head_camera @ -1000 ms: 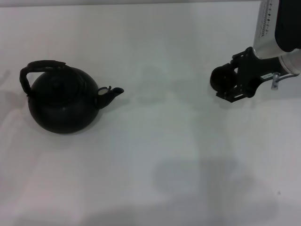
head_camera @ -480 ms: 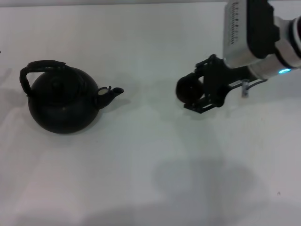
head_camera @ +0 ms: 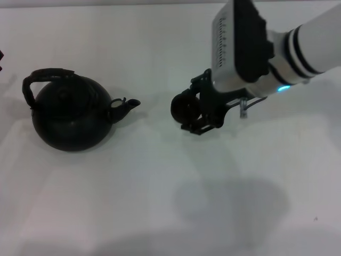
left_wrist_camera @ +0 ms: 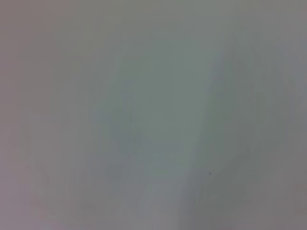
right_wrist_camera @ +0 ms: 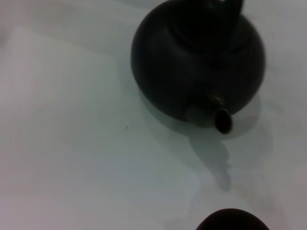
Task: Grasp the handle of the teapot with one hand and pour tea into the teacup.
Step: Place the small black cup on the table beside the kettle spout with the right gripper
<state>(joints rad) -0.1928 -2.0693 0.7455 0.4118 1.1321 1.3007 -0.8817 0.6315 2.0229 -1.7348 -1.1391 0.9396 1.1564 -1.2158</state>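
The black teapot (head_camera: 69,114) stands on the white table at the left, its arched handle (head_camera: 45,74) over the top and its short spout (head_camera: 128,105) pointing right. My right gripper (head_camera: 196,110) is shut on the small dark teacup (head_camera: 182,108) and holds it low, a short way right of the spout. The right wrist view shows the teapot (right_wrist_camera: 196,62), its spout (right_wrist_camera: 221,120) and the teacup's rim (right_wrist_camera: 232,220) at the picture's edge. The left gripper is out of view; its wrist view shows only bare table.
The white table (head_camera: 160,186) spreads around the teapot. My right arm's white and black body (head_camera: 250,48) reaches in from the upper right, and its shadow lies on the table in front.
My right gripper has carried the teacup leftward across the table, from the far right to close by the teapot's spout. The teapot has not moved.
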